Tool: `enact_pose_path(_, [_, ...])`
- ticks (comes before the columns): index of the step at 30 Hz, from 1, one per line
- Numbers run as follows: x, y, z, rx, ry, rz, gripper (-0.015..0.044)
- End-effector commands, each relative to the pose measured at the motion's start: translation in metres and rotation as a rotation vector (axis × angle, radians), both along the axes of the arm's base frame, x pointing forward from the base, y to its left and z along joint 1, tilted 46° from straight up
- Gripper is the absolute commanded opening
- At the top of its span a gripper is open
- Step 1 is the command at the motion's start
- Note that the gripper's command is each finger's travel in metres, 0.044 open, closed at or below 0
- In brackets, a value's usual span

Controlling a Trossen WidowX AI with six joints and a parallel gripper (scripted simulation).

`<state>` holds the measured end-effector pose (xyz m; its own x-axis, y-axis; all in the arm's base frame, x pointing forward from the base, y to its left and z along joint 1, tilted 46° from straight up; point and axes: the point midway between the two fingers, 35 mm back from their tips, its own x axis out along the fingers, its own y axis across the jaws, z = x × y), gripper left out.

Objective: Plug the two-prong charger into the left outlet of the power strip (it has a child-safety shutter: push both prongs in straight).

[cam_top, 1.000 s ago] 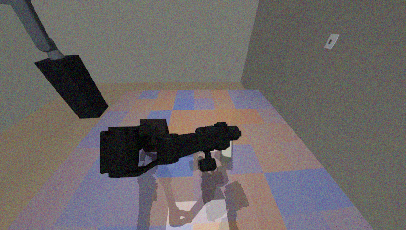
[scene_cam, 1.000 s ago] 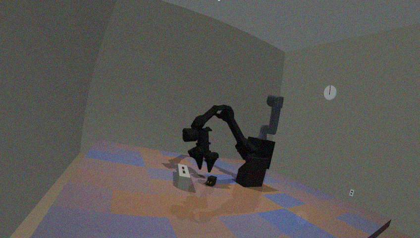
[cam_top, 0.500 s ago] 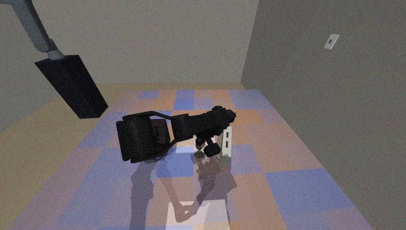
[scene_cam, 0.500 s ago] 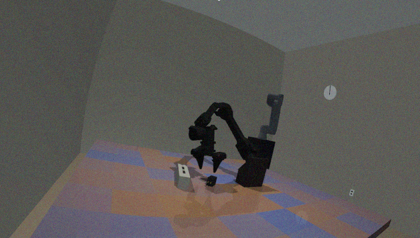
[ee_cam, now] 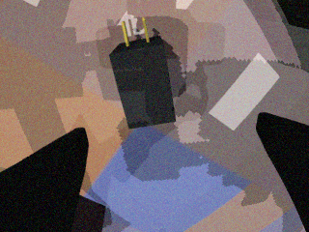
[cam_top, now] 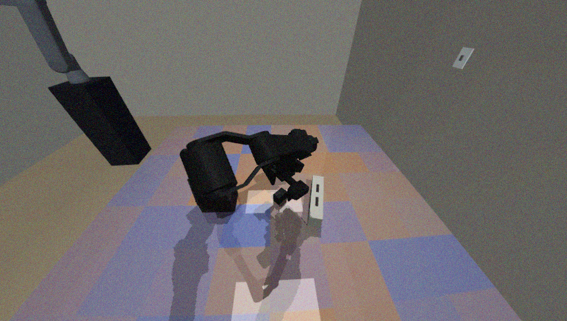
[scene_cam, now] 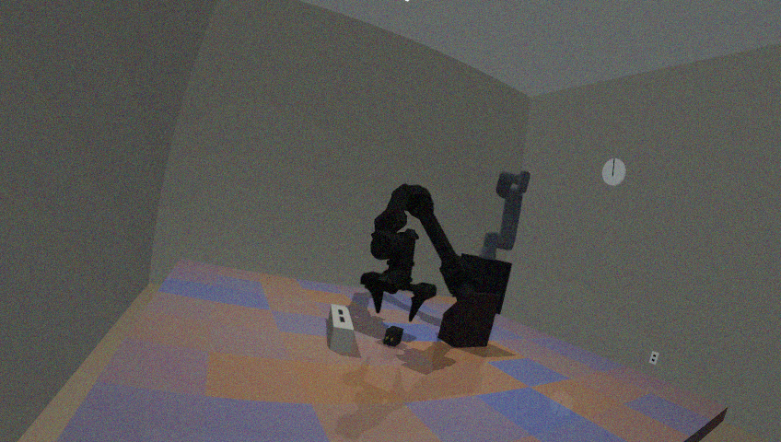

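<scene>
The black charger (cam_top: 279,196) (scene_cam: 392,335) (ee_cam: 145,87) lies on the table, its two yellow prongs pointing to the top of the wrist view. The white power strip (cam_top: 317,211) (scene_cam: 342,340) stands beside it, two dark outlets on its top face; in the exterior view it is left of the charger. My gripper (cam_top: 285,186) (scene_cam: 394,316) (ee_cam: 177,129) is open and empty, pointing down above the charger. In the wrist view the charger lies ahead of the fingertips, left of their middle, nearer the left finger. I cannot make out the power strip there.
The patchwork table (cam_top: 421,262) (scene_cam: 262,378) bears shadows and bright patches. A tall black block (cam_top: 101,123) with a grey arm (cam_top: 41,35) (scene_cam: 512,213) stands behind my arm's base in the exterior view. A pale rectangle (ee_cam: 244,92) shows right of the charger in the wrist view.
</scene>
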<state>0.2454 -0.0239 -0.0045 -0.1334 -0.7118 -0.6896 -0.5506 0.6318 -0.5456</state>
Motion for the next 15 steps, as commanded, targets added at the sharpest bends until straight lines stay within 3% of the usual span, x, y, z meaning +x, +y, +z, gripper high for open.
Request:
enact_pose_path(1, [-0.002,0.011,-0.006,-0.017,0.044,0.073,0.0440])
enact_pose_path(15, [-0.003,0.009,-0.018,-0.026,0.067,0.112,0.0440])
